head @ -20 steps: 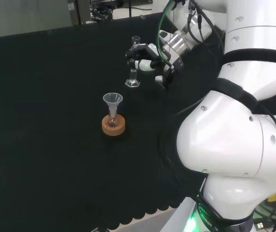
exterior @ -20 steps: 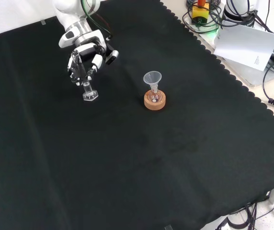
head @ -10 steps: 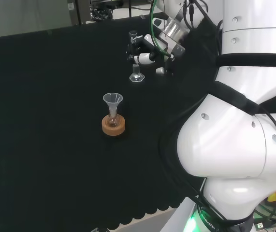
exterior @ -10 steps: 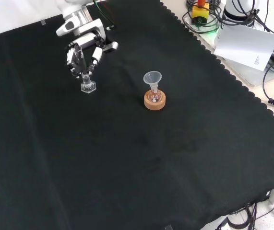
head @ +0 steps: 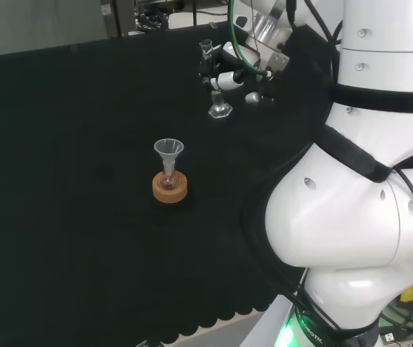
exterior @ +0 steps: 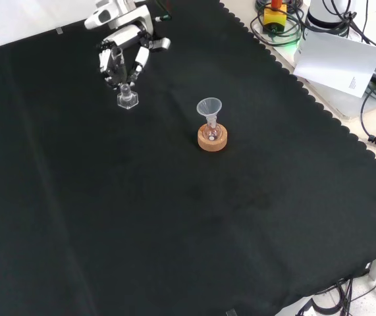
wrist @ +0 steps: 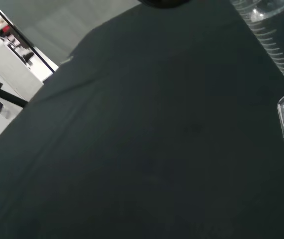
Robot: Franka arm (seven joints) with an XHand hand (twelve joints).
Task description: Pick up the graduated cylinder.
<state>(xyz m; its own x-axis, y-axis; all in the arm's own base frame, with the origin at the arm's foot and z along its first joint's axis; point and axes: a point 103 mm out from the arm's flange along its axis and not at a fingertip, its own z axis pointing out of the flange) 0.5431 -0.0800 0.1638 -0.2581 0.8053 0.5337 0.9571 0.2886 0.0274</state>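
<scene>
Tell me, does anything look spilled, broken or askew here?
Nothing stands out. The hand holds the cylinder upright, and the funnel sits straight in the flask on its cork ring. No spill shows on the cloth.

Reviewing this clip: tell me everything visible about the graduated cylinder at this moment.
The small clear graduated cylinder is a narrow tube on a hexagonal foot, glass or plastic by its look, with printed scale lines showing in the wrist view. It stands about upright. The black and white hand has its fingers curled round the tube. The foot hangs well above the black cloth, clear of it.
</scene>
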